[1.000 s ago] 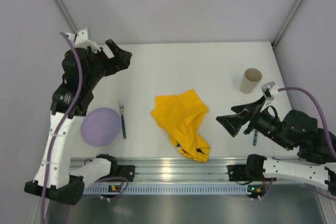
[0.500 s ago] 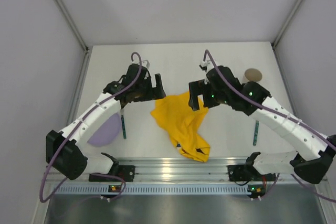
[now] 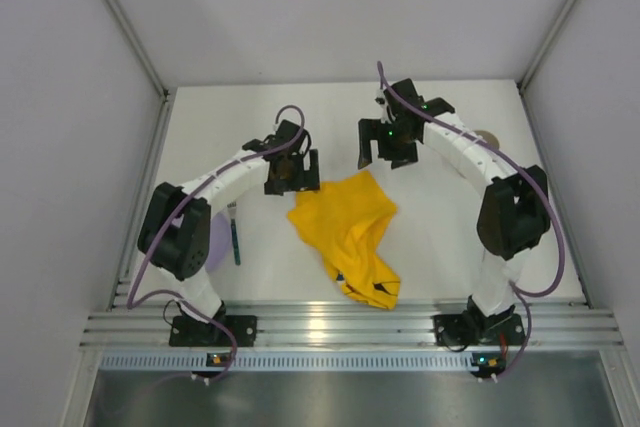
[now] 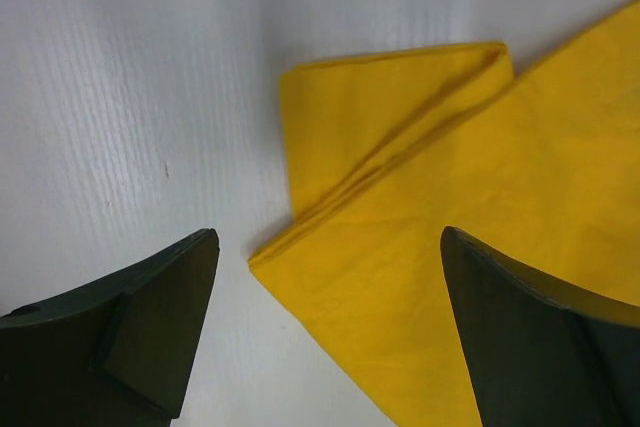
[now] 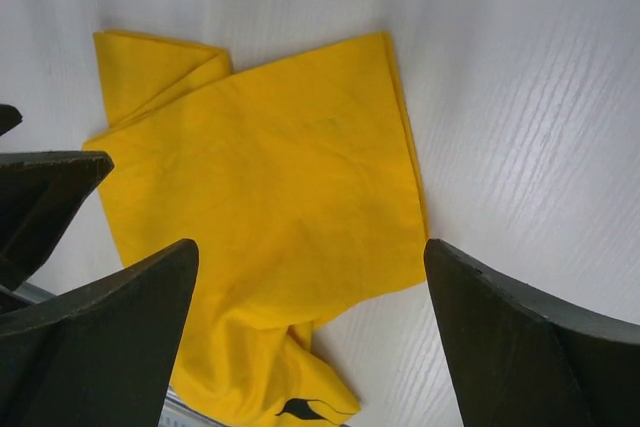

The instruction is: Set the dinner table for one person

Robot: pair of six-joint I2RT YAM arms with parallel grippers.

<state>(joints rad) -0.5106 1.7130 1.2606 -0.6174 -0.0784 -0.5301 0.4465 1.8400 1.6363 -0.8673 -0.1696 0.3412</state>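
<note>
Hanging open over dinner table [image 3: 440,247]: L claw [image 3: 293,181], R claw [image 3: 388,154].

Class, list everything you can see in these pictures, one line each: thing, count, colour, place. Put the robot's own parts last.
dinner table: one, white, under everything
rail: one, ribbed aluminium, along the table's near edge
cloth: one, yellow, crumpled, mid-table
fork: one, teal handle, left of the cloth
plate: one, lilac, left of the fork, mostly hidden by the left arm
cup: one, tan, far right, mostly hidden by the right arm
left gripper: one, black, open, by the cloth's far left corner
right gripper: one, black, open, by the cloth's far right corner
</note>
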